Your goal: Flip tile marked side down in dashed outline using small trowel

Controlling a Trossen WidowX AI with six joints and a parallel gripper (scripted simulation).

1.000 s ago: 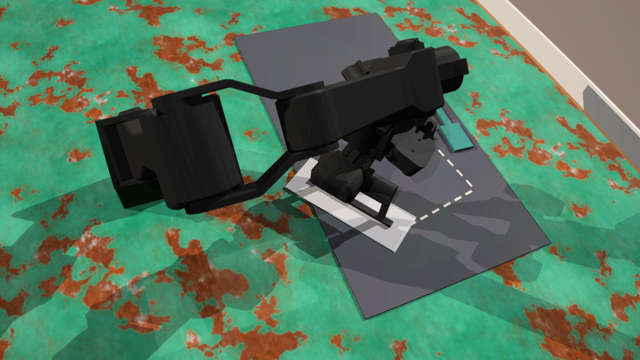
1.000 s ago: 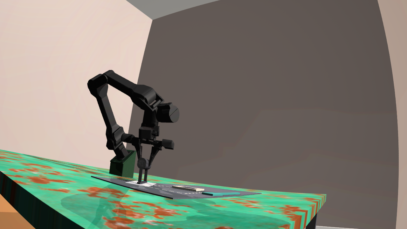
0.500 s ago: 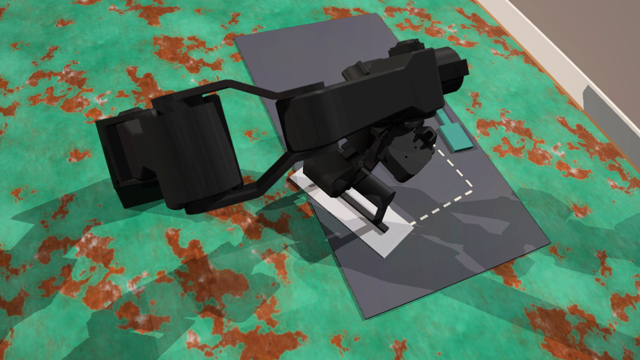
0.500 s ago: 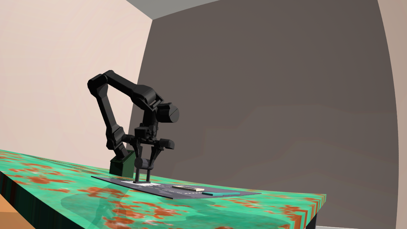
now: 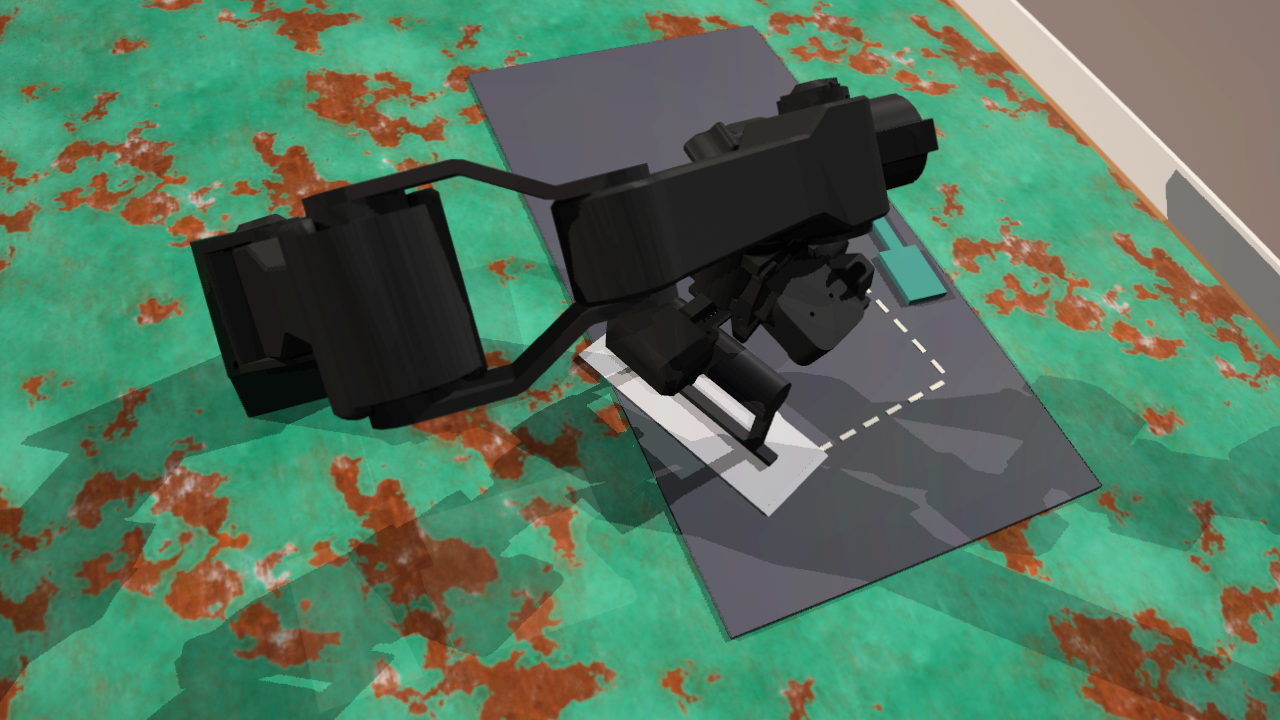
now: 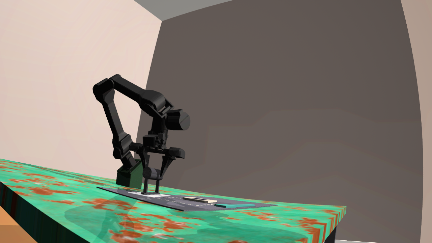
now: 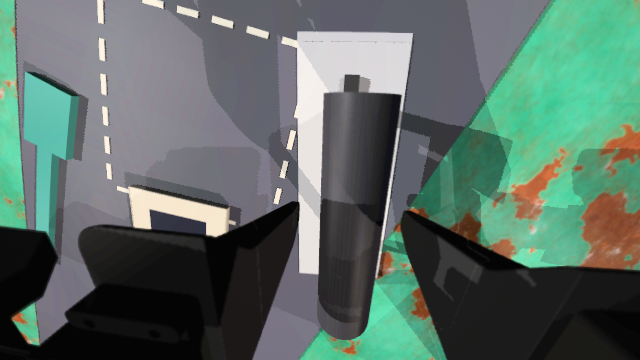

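Tile (image 7: 176,215): seen marked side up on the grey mat (image 5: 939,501), along one side of the dashed outline (image 5: 921,344).
Trowel (image 7: 357,200): stood on its pale blade — dark handle uppermost.
Gripper (image 7: 350,225): spread apart, handle flanked, nothing gripped.
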